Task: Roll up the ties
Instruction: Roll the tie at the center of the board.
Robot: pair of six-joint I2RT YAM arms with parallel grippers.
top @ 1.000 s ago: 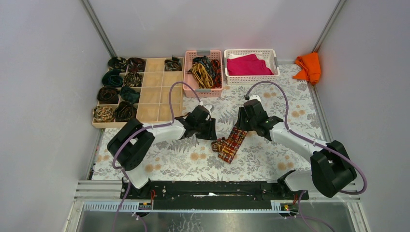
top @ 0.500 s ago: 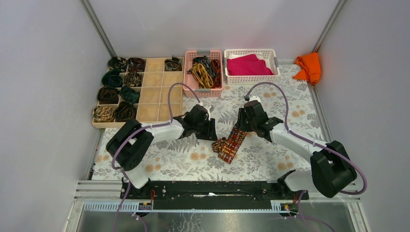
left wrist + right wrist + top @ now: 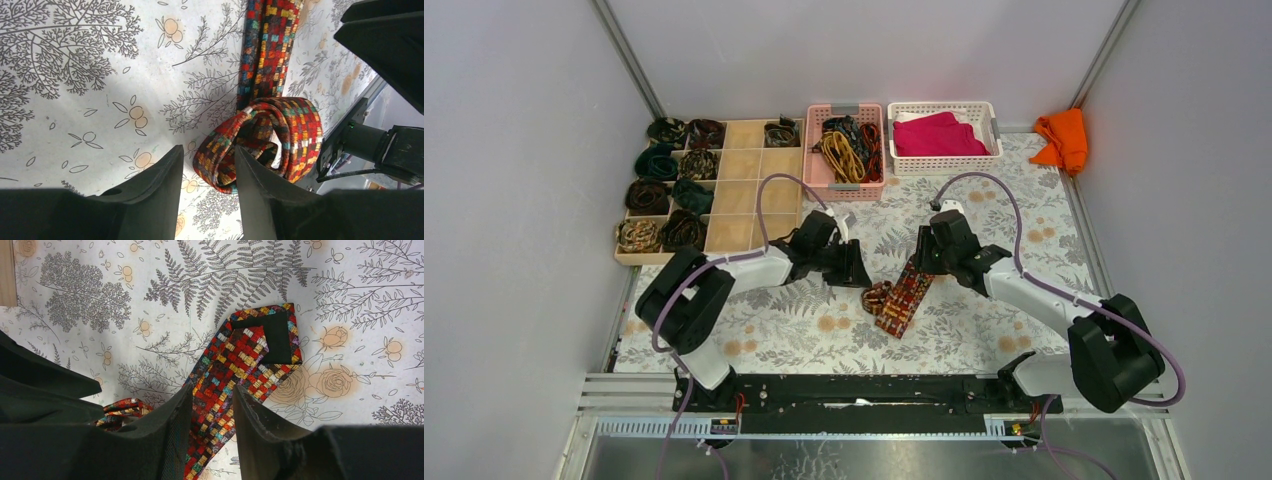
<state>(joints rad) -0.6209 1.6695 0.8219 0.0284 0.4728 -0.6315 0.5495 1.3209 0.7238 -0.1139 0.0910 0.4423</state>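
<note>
One red-orange-and-dark checked tie (image 3: 906, 298) lies flat on the floral table, its wide end (image 3: 272, 335) folded back to show black lining. The narrow end is wound into a loose coil (image 3: 265, 135), also seen as the coil (image 3: 876, 296) in the top view. My left gripper (image 3: 207, 152) is open at the coil's edge, with part of the coil between its fingers and a gap on the left side. My right gripper (image 3: 211, 392) stands open over the flat band, which runs under the space between its fingers.
A wooden divided tray (image 3: 744, 195) at the back left holds several rolled ties. A pink basket (image 3: 810, 150) holds loose ties. A white basket (image 3: 944, 166) holds a magenta cloth (image 3: 936, 135). An orange cloth (image 3: 1062, 138) lies at the back right corner.
My left arm has tilted its gripper a little, and the gripper still sits at the coil's edge. The right arm and the tie have hardly moved.
</note>
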